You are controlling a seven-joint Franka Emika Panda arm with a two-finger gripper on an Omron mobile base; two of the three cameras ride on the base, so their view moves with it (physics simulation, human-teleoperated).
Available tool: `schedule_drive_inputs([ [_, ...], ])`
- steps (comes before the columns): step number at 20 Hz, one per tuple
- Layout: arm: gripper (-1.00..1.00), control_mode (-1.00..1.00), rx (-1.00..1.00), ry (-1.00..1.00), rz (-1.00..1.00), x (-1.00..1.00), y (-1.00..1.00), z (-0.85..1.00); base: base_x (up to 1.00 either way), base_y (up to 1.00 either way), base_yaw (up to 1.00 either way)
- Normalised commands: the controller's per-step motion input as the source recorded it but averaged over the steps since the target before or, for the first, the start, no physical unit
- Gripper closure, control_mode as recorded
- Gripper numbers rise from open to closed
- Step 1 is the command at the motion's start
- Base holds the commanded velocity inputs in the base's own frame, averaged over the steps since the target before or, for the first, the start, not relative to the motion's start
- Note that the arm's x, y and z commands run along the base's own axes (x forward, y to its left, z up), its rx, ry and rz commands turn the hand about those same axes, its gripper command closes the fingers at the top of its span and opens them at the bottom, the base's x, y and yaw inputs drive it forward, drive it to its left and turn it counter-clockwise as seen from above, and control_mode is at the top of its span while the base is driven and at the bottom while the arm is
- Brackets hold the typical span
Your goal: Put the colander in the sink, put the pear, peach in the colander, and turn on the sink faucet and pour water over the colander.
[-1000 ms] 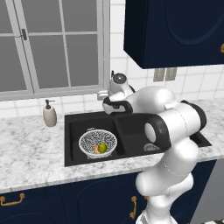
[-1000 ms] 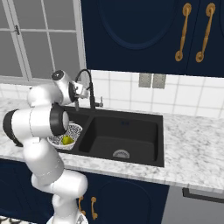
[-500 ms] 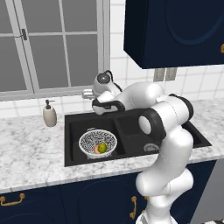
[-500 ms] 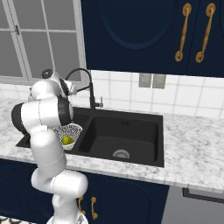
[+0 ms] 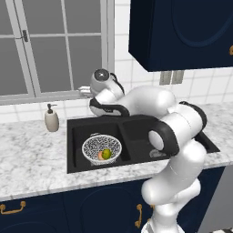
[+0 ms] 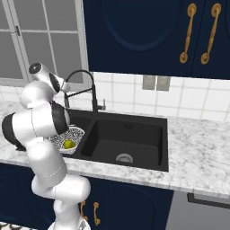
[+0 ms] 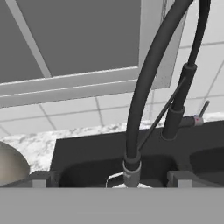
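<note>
Behind the sink [image 5: 136, 132], the wide-open gripper [image 7: 111, 177] has swung up to the faucet [image 7: 148, 83], with both fruits already in the colander [image 5: 101, 148], so water comes next.

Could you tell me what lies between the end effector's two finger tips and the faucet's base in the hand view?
In the hand view the open end effector frames the sink faucet spout's nozzle, which hangs between the tips; beyond is only black sink deck up to the base.

White soap dispenser [image 5: 51, 119] on marble counter [image 5: 32, 154] below window [image 5: 50, 45].
</note>
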Motion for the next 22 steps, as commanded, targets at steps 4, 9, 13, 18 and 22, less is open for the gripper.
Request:
schedule_drive_inputs([
  [4,-1.0,-1.0,0.12,-0.03,0.0,-0.76,-0.08,1.0,0.0,0.0,0.0],
  [9,-1.0,-1.0,0.03,0.0,0.0,-1.0,-0.76,0.62,0.0,0.0,0.0],
  [13,-1.0,-1.0,0.05,-0.04,0.0,-1.0,-1.0,0.18,0.0,0.0,0.0],
  [18,-1.0,-1.0,0.08,-0.06,0.0,-1.0,-1.0,0.0,0.0,0.0,0.0],
  [22,-1.0,-1.0,0.14,-0.02,0.08,-0.83,-1.0,-0.02,0.0,0.0,0.0],
])
